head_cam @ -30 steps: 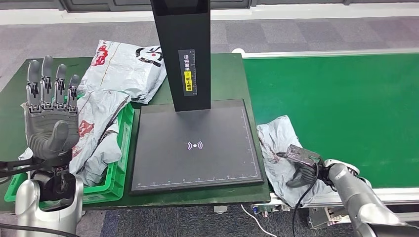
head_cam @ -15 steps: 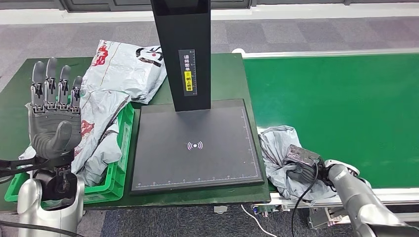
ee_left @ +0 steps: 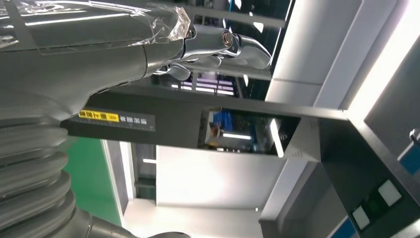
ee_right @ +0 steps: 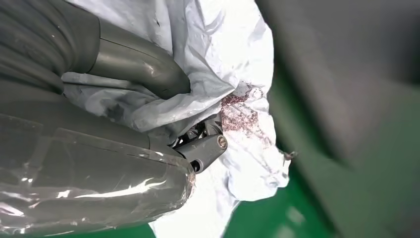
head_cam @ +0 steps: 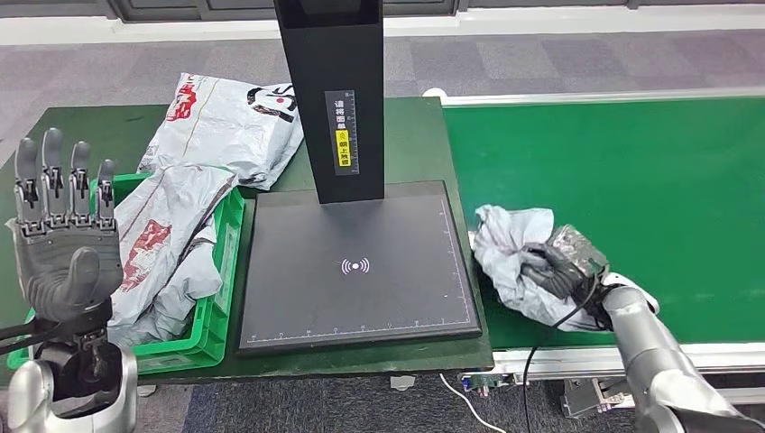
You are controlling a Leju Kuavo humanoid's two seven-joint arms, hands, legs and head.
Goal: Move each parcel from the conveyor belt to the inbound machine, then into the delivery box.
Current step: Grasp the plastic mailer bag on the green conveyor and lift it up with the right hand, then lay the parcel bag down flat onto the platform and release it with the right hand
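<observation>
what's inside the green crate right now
Grey parcels fill the green crate, heaped above its rim, one with red print. Whatever lies under them, and the crate's floor, is covered. The left hand hides one end.

High head cam — close, turned wrist cams

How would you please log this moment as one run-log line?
stage: pickup | right hand: grips grey parcel at conveyor belt edge | left hand: raised, empty | inbound machine: bare

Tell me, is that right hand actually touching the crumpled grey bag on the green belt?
Touching. In the right wrist view, the right hand has its thumb pressed into the grey bag, plastic bunched around it.
</observation>
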